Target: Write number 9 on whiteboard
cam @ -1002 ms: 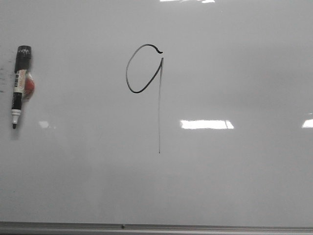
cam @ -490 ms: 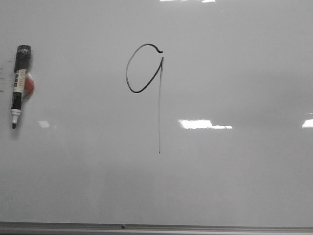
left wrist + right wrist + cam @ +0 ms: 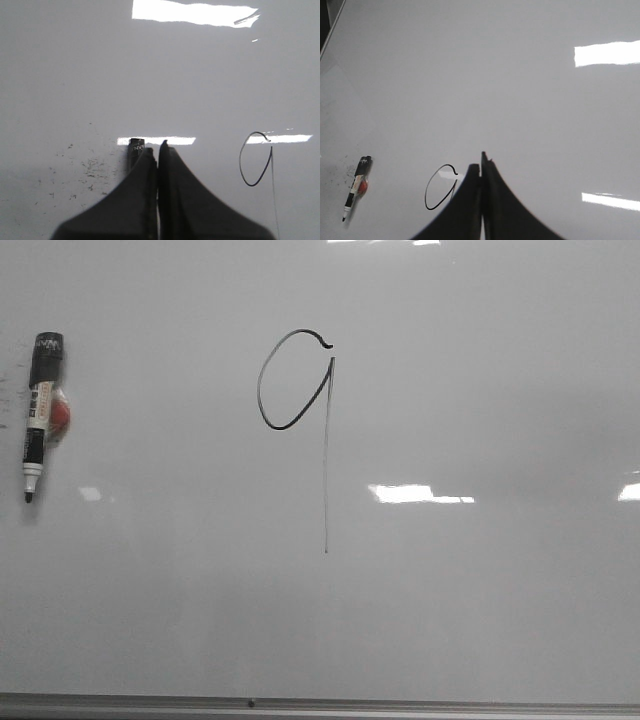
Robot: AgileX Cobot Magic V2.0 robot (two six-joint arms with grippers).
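The whiteboard (image 3: 480, 620) fills the front view, its grey frame running along the bottom edge. The 9 (image 3: 297, 400) is drawn in black a little left of centre in the upper half: an open oval loop with a small hook at its top right, and a thin, fainter tail dropping straight down to about mid-height. A marker (image 3: 38, 415) lies on the board at the far left of the frame, black cap up, tip down and uncapped, with a small red spot just beside its barrel. Bright patches of reflected light sit right of the tail and along the top edge.

In the left wrist view, the left gripper (image 3: 158, 150) has its two dark fingers pressed together with nothing between them; the marker's cap (image 3: 135, 150) peeks out just behind them, and small dark specks dot the board to the left. The 9 (image 3: 257, 162) shows at lower right.

The right gripper (image 3: 481, 167) is likewise closed tight and empty, with the 9 (image 3: 440, 192) just left of its fingers and the marker (image 3: 356, 187) at lower left.
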